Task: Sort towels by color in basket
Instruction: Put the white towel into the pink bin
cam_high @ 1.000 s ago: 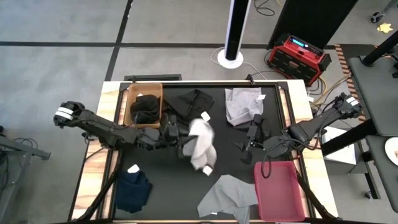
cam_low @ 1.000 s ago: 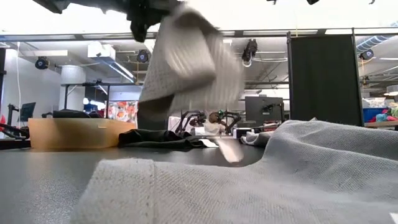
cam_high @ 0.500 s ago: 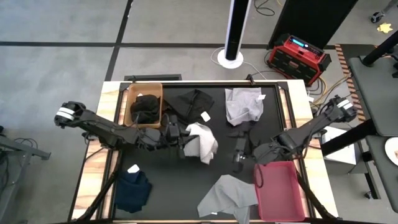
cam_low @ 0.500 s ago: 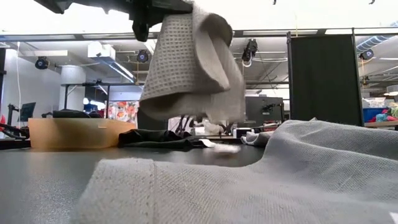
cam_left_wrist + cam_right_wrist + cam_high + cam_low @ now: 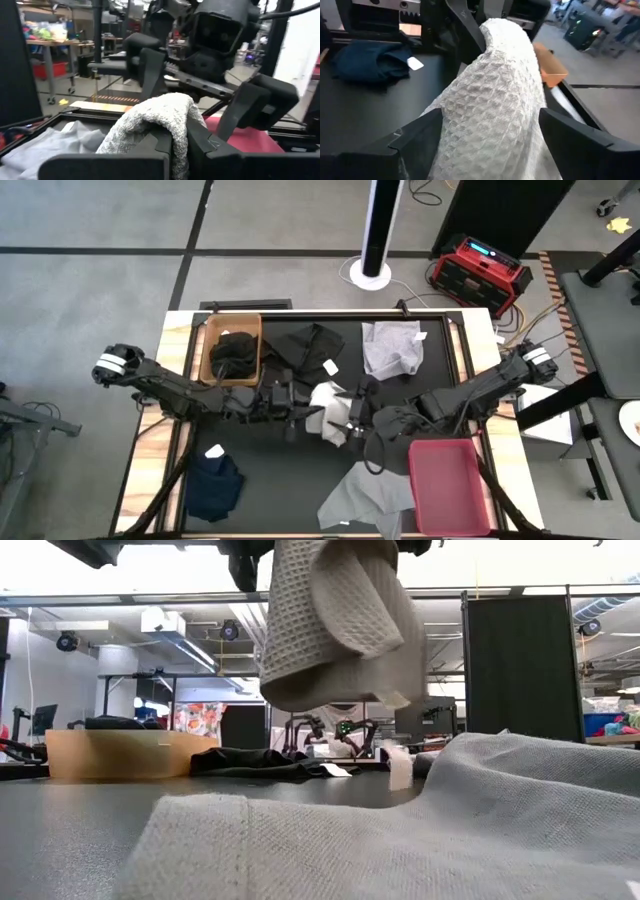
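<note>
Left end effector (image 5: 300,410) was pinching the white towel (image 5: 330,412), holding it bunched in the air over the middle of the black worktop (image 5: 270,470); low view showed it hanging clear of the surface. Right end effector (image 5: 358,417) was at the towel's other side, fingers (image 5: 415,145) spread wide with the cloth between them, not yet closed on it. Looked like a handover.

Risks, as I judged them:
- Left lets go before the right has closed: towel drops onto the worktop and the pick has to be redone.
- Right closes on a loose fold only: the waffle cloth is slack and bunched, so a thin pinch could slip out during transport.
- Both clamped and pulling apart: cloth stretches or one grip tears free.
- The two end effectors were very close in the left wrist view, so a small misalignment could cause finger-to-finger contact.
- Trailing corner could catch the rim of the red basket (image 5: 448,485) near the right arm and hang over the edge.

Elsewhere: black towel in the tan basket (image 5: 208,350), another black towel (image 5: 305,345) and a grey one (image 5: 392,348) at the far side, navy towel (image 5: 213,485) and grey towel (image 5: 365,498) at the near side.
</note>
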